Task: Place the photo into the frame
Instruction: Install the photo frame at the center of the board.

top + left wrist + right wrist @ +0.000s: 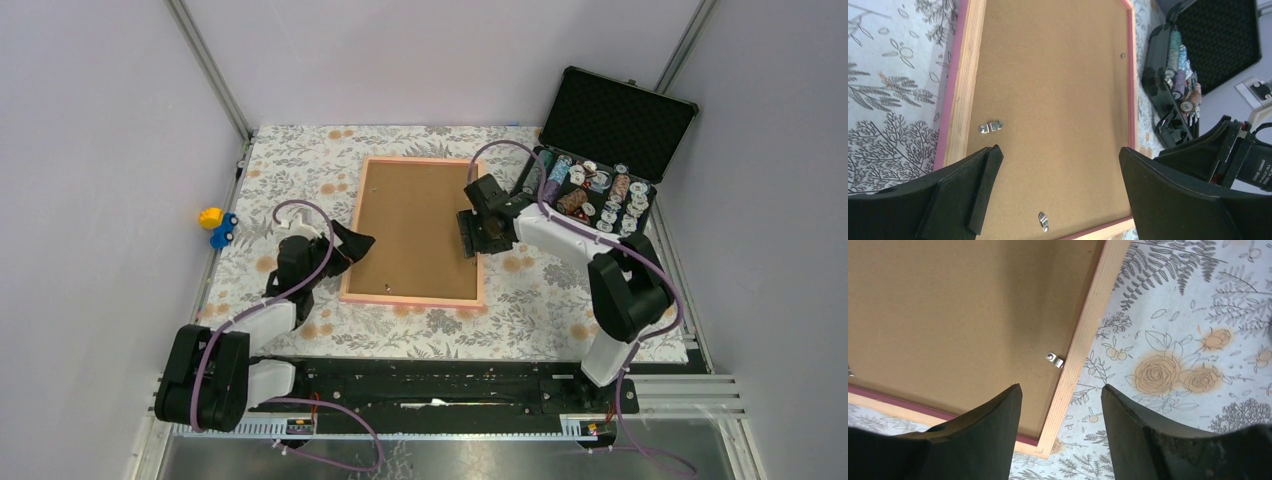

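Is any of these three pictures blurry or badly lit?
Top view: even light, soft shadows, nothing blurred. Left wrist view: the frame is sharp, the left fingers loom dark. Right wrist view: right fingers slightly soft-edged, a faint shadow across the board.

The frame (412,299) lies flat and face down at the centre of the table (300,160). Its long sides run 12 to 6 o'clock, with the near end skewed slightly toward 7. The rim is salmon-pink with a pale wood back edge. The brown board (415,228) fills it, with small metal clips (990,126) along its edges.
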Controlling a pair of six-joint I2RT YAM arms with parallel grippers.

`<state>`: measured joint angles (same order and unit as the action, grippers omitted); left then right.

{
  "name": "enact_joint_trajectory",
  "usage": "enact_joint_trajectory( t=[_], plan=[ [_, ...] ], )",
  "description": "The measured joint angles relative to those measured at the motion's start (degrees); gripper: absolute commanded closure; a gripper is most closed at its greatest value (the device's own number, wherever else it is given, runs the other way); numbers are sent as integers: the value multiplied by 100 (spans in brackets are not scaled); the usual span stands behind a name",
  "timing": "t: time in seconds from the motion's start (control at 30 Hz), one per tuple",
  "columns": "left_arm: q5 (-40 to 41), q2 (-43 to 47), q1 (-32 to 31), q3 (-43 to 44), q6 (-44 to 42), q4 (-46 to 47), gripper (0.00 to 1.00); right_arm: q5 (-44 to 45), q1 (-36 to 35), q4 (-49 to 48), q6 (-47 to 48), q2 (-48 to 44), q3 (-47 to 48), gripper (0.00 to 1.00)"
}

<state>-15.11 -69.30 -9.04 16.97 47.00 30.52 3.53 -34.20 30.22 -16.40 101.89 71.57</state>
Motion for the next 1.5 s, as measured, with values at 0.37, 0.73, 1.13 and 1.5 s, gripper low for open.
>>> enact_joint_trajectory(
  t=[0.37, 0.73, 1.13, 1.5],
  plan=[
    [203, 186, 243, 761, -153, -1574, 1, 306, 2, -439, -809, 52, -258, 43],
    [822, 1056, -850, 894, 11, -3027, 1, 785, 26, -481, -1117, 765, 127, 74],
    [2540, 1235, -2529, 1303, 1694, -5283, 1, 608, -105, -1722, -3283, -28, -1241, 100],
    [3036, 826, -2686, 1344, 1996, -5466, 2, 986, -1510, -2533, -5226, -245, -1797, 42]
  ],
)
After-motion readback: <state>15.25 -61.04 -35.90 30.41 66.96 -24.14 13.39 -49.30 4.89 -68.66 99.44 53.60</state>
